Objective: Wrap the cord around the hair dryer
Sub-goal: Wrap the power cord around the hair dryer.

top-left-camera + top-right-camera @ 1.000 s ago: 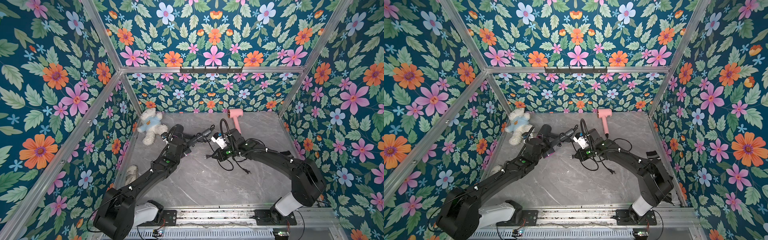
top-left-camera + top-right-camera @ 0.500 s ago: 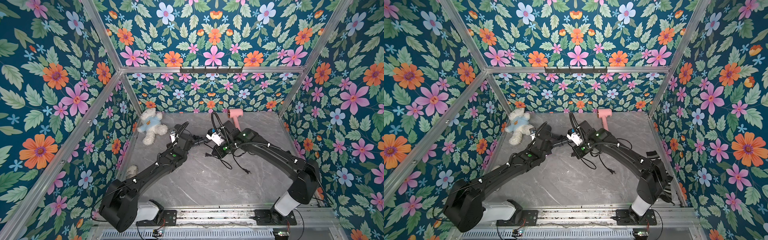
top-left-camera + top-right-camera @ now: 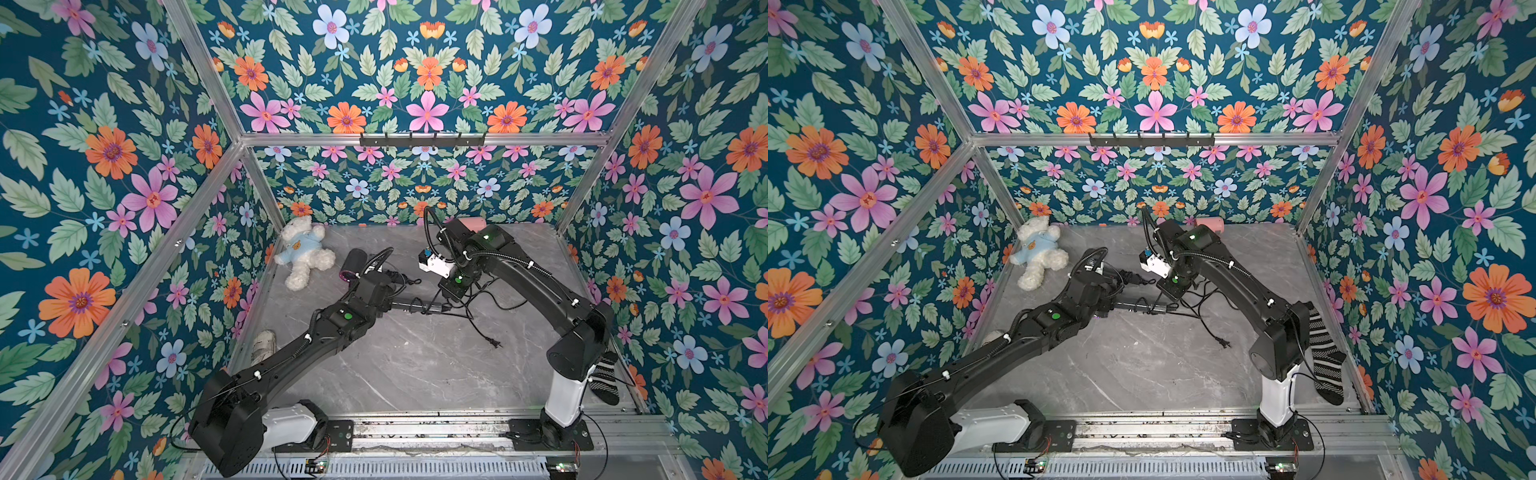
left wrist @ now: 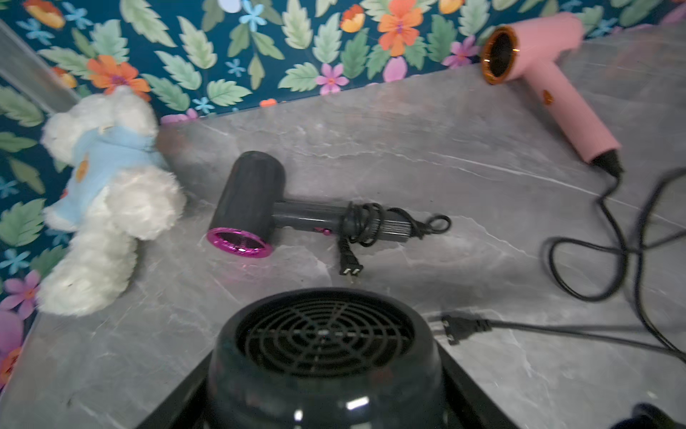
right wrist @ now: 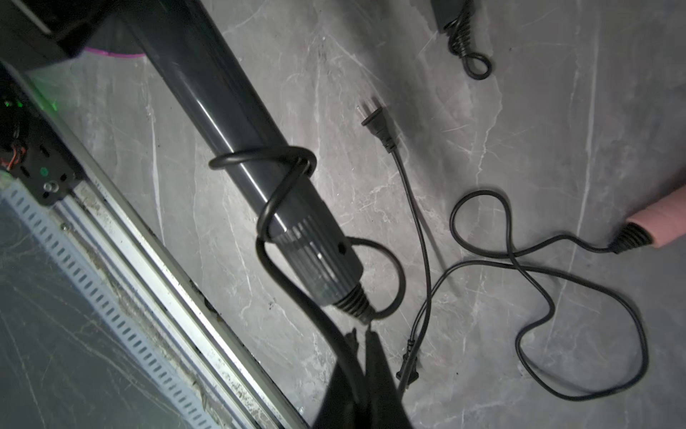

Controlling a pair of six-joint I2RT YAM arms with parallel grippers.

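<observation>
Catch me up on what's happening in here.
The left gripper holds a dark hair dryer by its head while the right gripper, shut on the cord, winds it around the handle; one loop is on so far. A second dark dryer lies already wrapped beside the teddy bear. A pink dryer lies unwrapped.

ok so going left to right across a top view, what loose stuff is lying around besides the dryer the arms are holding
teddy bear → dark hair dryer with its cord already wrapped → pink hair dryer, mostly hidden → striped sock
</observation>
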